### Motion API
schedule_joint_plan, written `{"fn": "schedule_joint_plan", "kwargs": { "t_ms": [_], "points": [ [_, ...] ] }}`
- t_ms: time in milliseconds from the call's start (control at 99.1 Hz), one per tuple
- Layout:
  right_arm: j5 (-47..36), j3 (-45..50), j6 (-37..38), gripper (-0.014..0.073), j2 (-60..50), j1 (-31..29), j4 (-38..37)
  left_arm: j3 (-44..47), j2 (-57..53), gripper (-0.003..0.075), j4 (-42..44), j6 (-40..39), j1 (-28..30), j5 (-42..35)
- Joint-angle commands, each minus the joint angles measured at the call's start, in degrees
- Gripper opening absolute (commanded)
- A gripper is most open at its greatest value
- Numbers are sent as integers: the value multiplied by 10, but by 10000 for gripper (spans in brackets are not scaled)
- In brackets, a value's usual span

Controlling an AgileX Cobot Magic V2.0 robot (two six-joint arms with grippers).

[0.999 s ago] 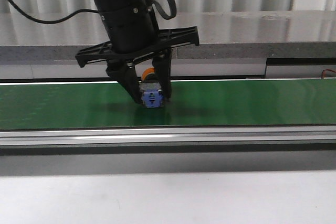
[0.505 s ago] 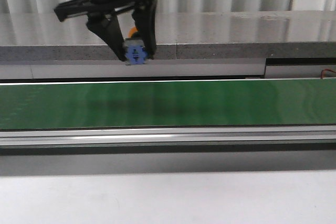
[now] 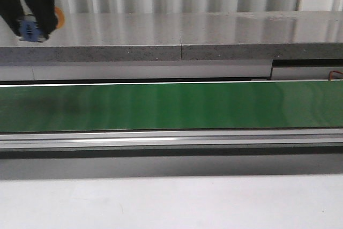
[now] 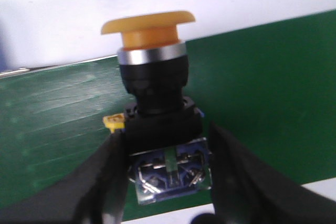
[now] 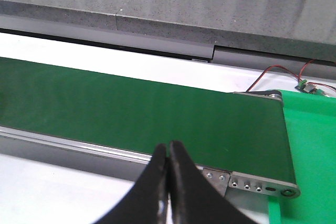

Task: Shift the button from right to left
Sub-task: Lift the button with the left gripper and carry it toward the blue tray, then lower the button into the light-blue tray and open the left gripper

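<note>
At the far left of the front view, the left gripper (image 3: 32, 30) is being cut off by the frame edge, its fingers pinching the button (image 3: 31, 29), of which only a blue blur and an orange sliver are showing, held above the green belt (image 3: 171, 105). The left wrist view is showing it clearly: the button (image 4: 157, 103) is lying lengthwise between the fingers (image 4: 94, 182), yellow cap pointing away from the wrist, blue body nearest it. The right gripper (image 5: 168, 182), showing only in its own view, is held back in front of the belt, pointing nearly level toward it, with fingers pressed together.

The button (image 3: 29, 29) hangs in the left hand (image 3: 32, 25), far left above the belt (image 3: 171, 105).
</note>
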Motion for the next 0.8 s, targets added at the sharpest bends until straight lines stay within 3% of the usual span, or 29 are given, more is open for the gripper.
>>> {"fn": "schedule_joint_plan", "kwargs": {
  "t_ms": [0, 202, 353, 535, 787],
  "points": [
    [-46, -14, -7, -66, 4, 1, 3, -17, -38, 113, 13, 37, 37, 11],
    [-46, -14, -7, -66, 4, 1, 3, -16, -42, 113, 13, 115, 116, 11],
    [-46, -14, -7, -66, 4, 1, 3, 3, -41, 113, 26, 118, 161, 11],
    [-46, -14, -7, -66, 4, 1, 3, 47, -39, 113, 110, 129, 210, 11],
    [-46, -14, -7, -66, 4, 1, 3, 80, -15, 113, 107, 129, 284, -11]
  ]
}}
